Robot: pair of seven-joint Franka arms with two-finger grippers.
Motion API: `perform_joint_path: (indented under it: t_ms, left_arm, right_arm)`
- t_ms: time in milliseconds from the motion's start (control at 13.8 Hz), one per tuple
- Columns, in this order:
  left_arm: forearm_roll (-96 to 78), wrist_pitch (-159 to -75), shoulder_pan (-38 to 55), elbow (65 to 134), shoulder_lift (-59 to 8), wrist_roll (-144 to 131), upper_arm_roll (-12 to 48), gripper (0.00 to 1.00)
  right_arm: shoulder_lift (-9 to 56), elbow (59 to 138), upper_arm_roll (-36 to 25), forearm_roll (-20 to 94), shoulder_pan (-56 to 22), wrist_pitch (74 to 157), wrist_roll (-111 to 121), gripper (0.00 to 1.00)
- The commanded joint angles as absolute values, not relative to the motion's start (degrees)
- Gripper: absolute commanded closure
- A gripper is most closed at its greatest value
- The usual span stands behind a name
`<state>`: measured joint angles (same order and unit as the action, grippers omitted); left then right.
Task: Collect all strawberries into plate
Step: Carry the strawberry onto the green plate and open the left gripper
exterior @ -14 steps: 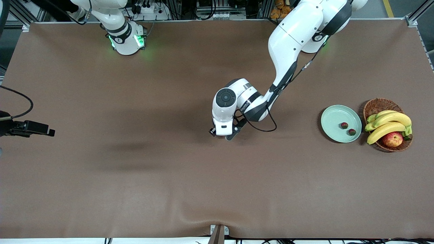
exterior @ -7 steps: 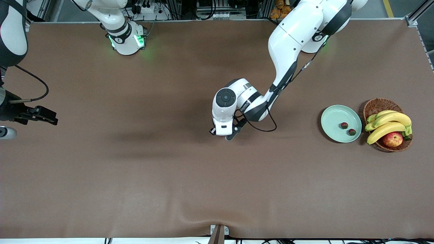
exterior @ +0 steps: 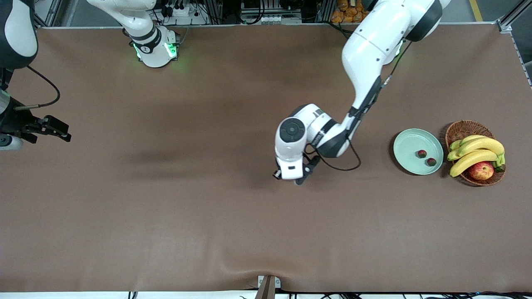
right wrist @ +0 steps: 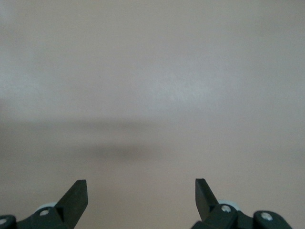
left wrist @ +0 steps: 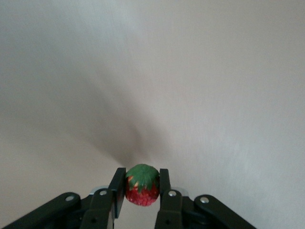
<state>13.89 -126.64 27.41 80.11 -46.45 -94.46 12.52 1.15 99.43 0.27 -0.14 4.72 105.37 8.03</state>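
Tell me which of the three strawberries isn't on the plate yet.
The strawberry clamped in the left pincer, up over the middle of the table. The other two strawberries already lie on the mint-green plate beside the banana basket.

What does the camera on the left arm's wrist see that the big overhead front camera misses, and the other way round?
Only the left wrist view shows the third strawberry, pinched between the left end effector's shut fingers.

Only the front view shows the mint-green plate holding two strawberries, the wicker basket beside it with bananas and an apple, and the right end effector, open, waiting at the right arm's end of the table.

Both show the brown table cover.
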Motion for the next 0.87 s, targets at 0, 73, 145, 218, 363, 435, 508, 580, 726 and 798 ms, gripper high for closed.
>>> perform_joint_path:
  t_ms: [0,73,145,218,363,435,508,580,726,798]
  left_arm:
    - [15.03,-119.64,24.89,81.73,-41.32,-90.81,12.57,1.00]
    - [14.94,-119.10,23.48,82.78,-39.57,-89.05,12.57,1.00]
    - [15.03,-118.74,21.29,84.71,-37.72,-87.21,12.57,1.00]
    - [14.94,-118.74,19.27,86.90,-35.70,-85.01,12.57,1.00]
    - [15.03,-118.74,14.79,90.95,-32.97,-79.31,12.66,1.00]
    - [15.03,-118.74,12.68,92.62,-31.91,-76.23,12.66,1.00]
    - [15.03,-118.74,10.92,94.12,-30.86,-73.85,12.66,1.00]
    - [15.03,-118.74,9.16,95.70,-29.81,-71.39,12.66,1.00]
    - [15.03,-118.83,5.55,98.77,-27.96,-65.59,12.74,1.00]
    - [15.03,-118.83,3.97,100.18,-27.25,-62.78,12.74,1.00]
  right_arm:
    - [1.84,96.16,-0.87,-0.17,2.29,103.71,7.91,0.00]
    - [1.85,96.15,-2.88,-0.18,0.37,103.62,8.00,0.00]
    - [1.85,96.15,-4.47,-0.18,-0.78,103.54,8.17,0.00]
    - [2.02,96.15,-4.66,-0.18,-0.70,103.54,8.61,0.00]
    - [2.37,96.59,-4.48,0.09,0.35,103.54,8.61,0.00]
    - [2.37,96.68,-4.48,0.09,0.53,103.54,8.61,0.00]
    - [2.29,96.68,-4.40,0.09,0.53,103.27,8.44,0.00]
    - [2.29,96.77,-4.39,0.09,0.35,102.75,8.18,0.00]
    - [2.29,96.68,-4.48,0.09,0.18,102.83,8.17,0.00]
    - [2.29,96.59,-4.48,0.00,0.00,102.75,8.17,0.00]
